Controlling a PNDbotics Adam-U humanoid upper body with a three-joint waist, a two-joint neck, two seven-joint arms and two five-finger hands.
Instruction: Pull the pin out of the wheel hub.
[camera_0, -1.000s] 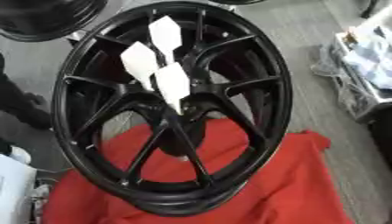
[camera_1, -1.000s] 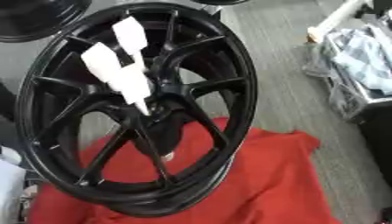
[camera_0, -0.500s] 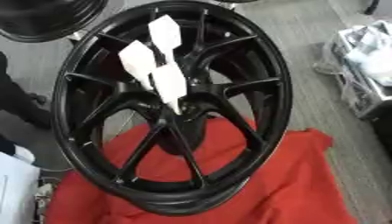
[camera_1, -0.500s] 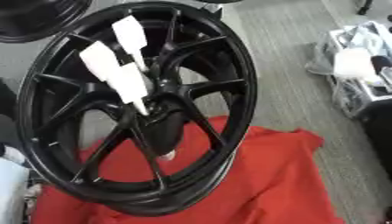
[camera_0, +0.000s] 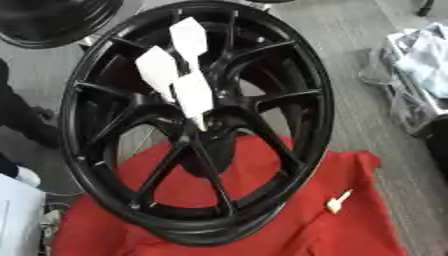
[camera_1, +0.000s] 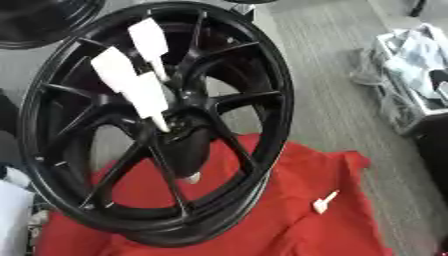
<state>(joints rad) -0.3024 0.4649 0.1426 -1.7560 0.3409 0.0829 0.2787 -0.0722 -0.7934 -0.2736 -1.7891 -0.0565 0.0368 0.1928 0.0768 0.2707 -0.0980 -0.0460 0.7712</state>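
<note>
Of the hands, only a dark tip of the right one shows, at the right edge of the right eye view, so their state cannot be told. Three white pins (camera_0: 193, 96) stick out of the hub (camera_0: 210, 131) of the black wheel (camera_0: 308, 95), which leans on a red cloth (camera_0: 359, 235). Another pin (camera_0: 338, 201) lies loose on the cloth. Only the right eye view shows a white tip (camera_1: 192, 176) below the hub, perhaps a pin's end.

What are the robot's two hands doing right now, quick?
Left hand: it shows in neither view, so it cannot be told.
Right hand: only its dark tip shows over the box, at the right edge of the right eye view, cannot be told.
</note>
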